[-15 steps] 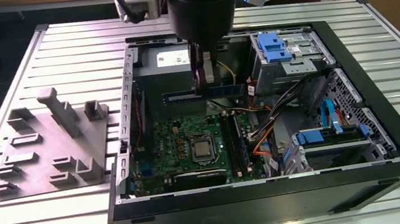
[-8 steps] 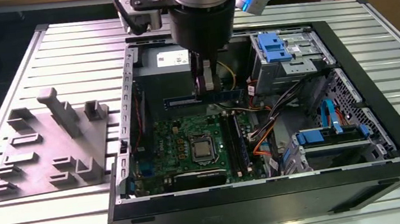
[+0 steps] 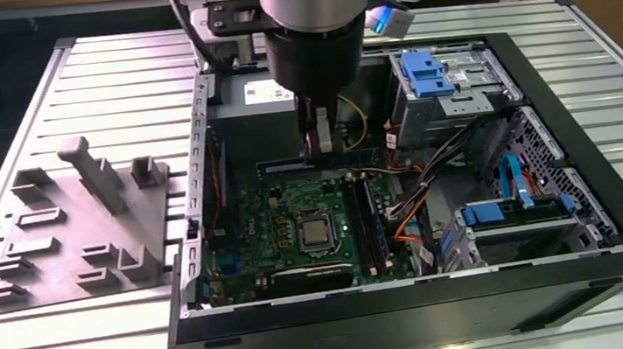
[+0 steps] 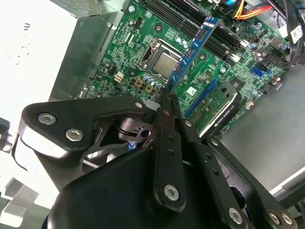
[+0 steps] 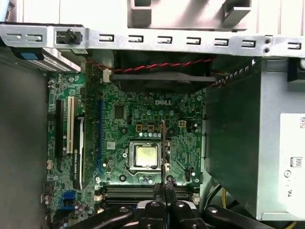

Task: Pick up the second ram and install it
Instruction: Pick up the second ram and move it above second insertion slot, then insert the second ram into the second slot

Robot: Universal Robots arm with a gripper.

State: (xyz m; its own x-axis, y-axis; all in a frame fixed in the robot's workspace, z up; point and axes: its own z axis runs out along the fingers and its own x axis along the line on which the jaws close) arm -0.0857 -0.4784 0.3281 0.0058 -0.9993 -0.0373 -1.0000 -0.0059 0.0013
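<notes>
Closed fingers (image 4: pixel 167 143) are what I see first: the black gripper (image 4: pixel 167 98) has its jaws pinched tight on the second ram (image 4: pixel 193 50), a thin, long, narrow blue memory stick with dark chips. The exterior view shows the grip near the stick's middle. Working down by size, the ribbed silver aluminium table (image 3: pixel 33 100) carries everything. On it lies the open black metal computer case (image 3: pixel 422 320). Just beside the case, on the exterior view's left, is a grey moulded fixture plate (image 3: pixel 73 246) with upright pegs. Inside the case I make out the grey metal power supply box (image 5: pixel 248 143) along one wall, and next to it the green motherboard (image 3: pixel 288 221). On the board run the long black memory slots (image 3: pixel 360 217), with the square silver processor (image 5: pixel 145 156) close to them. The second ram hangs over the motherboard, towards the edge nearest the power supply box. It stands on its long edge, crosswise to the slots and apart from them.
</notes>
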